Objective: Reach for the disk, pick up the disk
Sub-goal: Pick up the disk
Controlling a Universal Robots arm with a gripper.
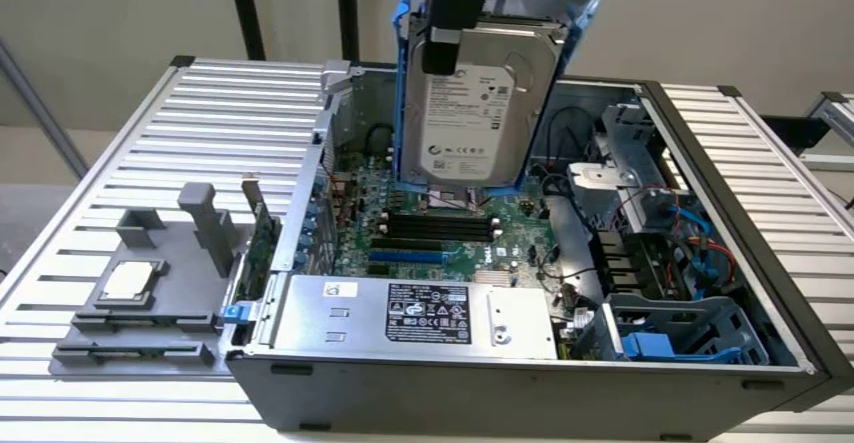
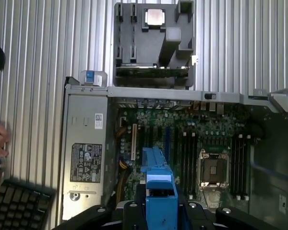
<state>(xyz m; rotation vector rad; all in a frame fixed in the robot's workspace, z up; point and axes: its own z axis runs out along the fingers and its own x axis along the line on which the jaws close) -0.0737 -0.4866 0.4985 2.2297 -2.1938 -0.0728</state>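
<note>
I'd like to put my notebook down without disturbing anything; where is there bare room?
The ribbed metal table lies bare behind the grey plastic fixture, and again along the exterior view's right. The open computer case is crowded with boards and cables.

A ribbed silver metal tabletop (image 1: 120, 153) spans the scene (its slats run in even parallel lines). Behind it stands a plain pale wall (image 1: 120, 13), crossed by two dark upright poles (image 1: 244, 8). Light is even and soft.
</note>
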